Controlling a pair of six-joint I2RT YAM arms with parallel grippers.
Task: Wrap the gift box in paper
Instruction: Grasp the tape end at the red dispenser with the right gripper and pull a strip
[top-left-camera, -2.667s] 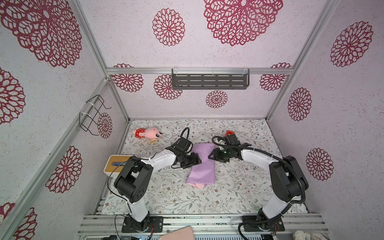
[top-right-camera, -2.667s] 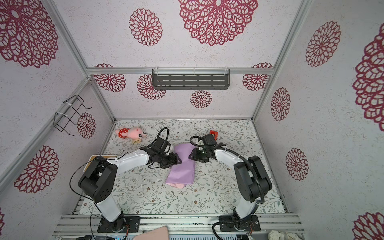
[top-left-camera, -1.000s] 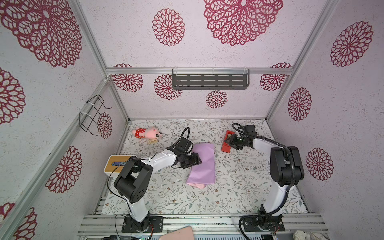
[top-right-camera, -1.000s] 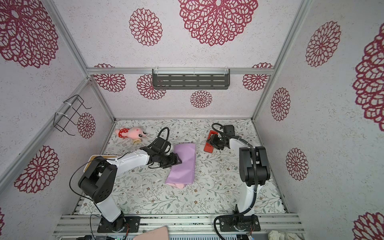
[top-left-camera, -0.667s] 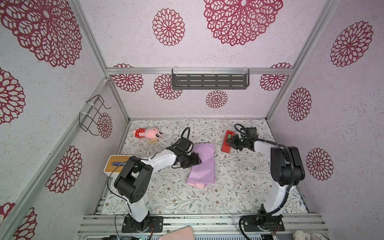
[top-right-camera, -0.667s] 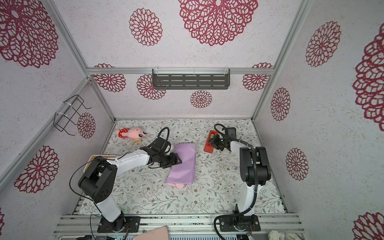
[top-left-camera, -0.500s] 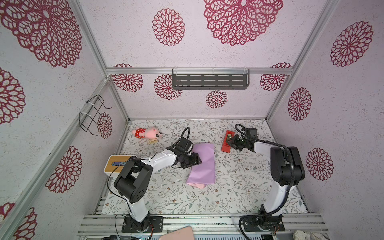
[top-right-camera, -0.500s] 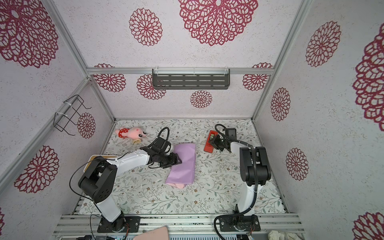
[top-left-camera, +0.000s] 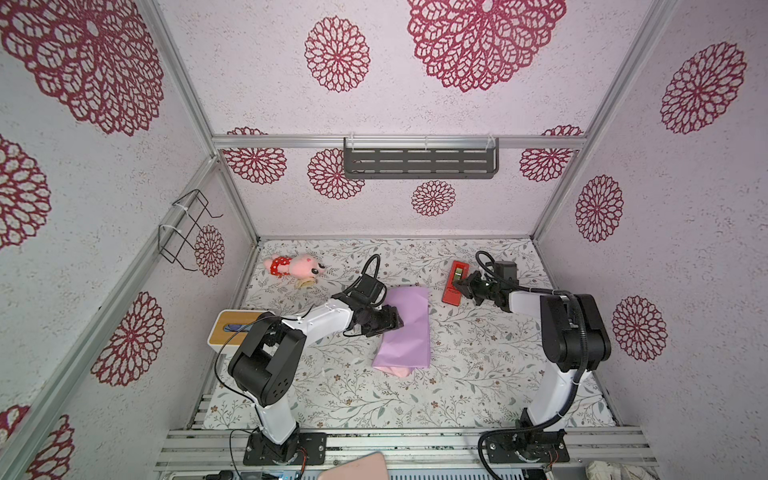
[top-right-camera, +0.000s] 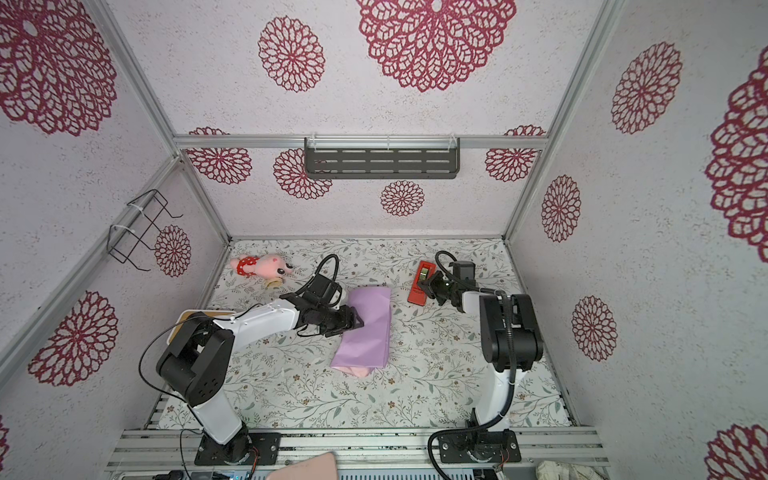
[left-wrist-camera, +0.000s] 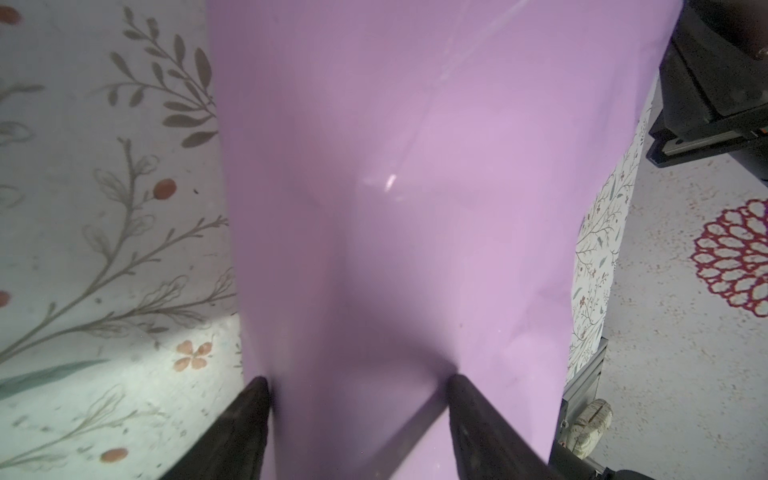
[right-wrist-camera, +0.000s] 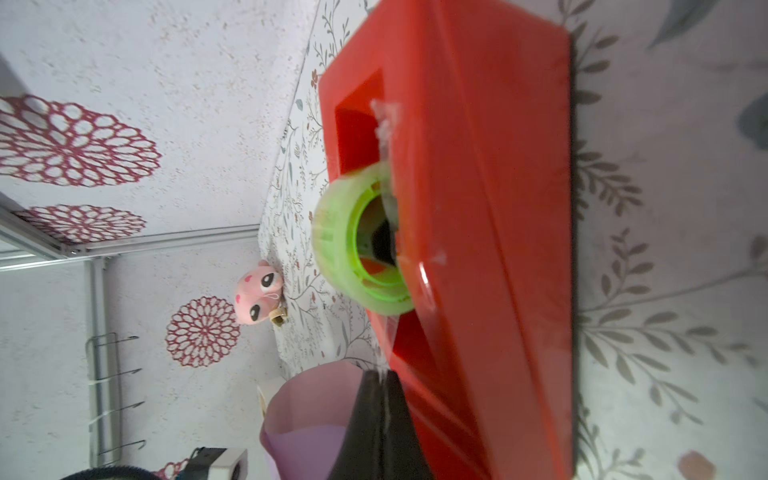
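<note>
The paper (top-left-camera: 409, 328) (top-right-camera: 370, 328) lies lilac side up in a long folded bundle mid-table, with a pale pink edge (top-left-camera: 395, 371) showing at its near end. The gift box is hidden under it. My left gripper (top-left-camera: 395, 322) (left-wrist-camera: 357, 386) rests open on the bundle's left side, both fingertips (left-wrist-camera: 257, 392) touching the lilac sheet. My right gripper (top-left-camera: 459, 286) (right-wrist-camera: 380, 374) is at the red tape dispenser (top-left-camera: 452, 296) (right-wrist-camera: 478, 208), shut on the clear tape end that runs down from the green roll (right-wrist-camera: 340, 249).
A pink plush toy (top-left-camera: 297, 268) lies at the back left. A white tissue box with a wooden top (top-left-camera: 237, 328) stands by the left wall, behind my left arm. A wire rack (top-left-camera: 183, 232) hangs on the left wall and a grey shelf (top-left-camera: 419, 160) on the back wall.
My right gripper left the paper's right side, went to the tape dispenser at the back right, and closed its jaws on the tape end. The left arm and the paper stayed put.
</note>
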